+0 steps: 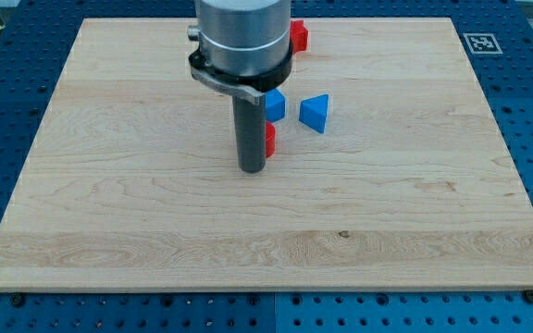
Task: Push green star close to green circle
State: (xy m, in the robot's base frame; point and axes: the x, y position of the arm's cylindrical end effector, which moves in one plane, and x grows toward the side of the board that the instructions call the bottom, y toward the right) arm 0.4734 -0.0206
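Note:
No green star and no green circle show in the camera view; the arm's body may hide them. My tip [252,170] rests on the wooden board [109,203] a little left of centre. A red block [270,139] sits just to the right of the rod, touching or almost touching it, mostly hidden. A blue block [275,104] lies just above it, partly hidden by the arm. A blue triangle [314,113] lies to its right.
Another red block [299,36] peeks out at the view's top beside the arm's grey body [241,37]. A black-and-white marker tag [481,43] sits at the board's top right corner. Blue perforated table surrounds the board.

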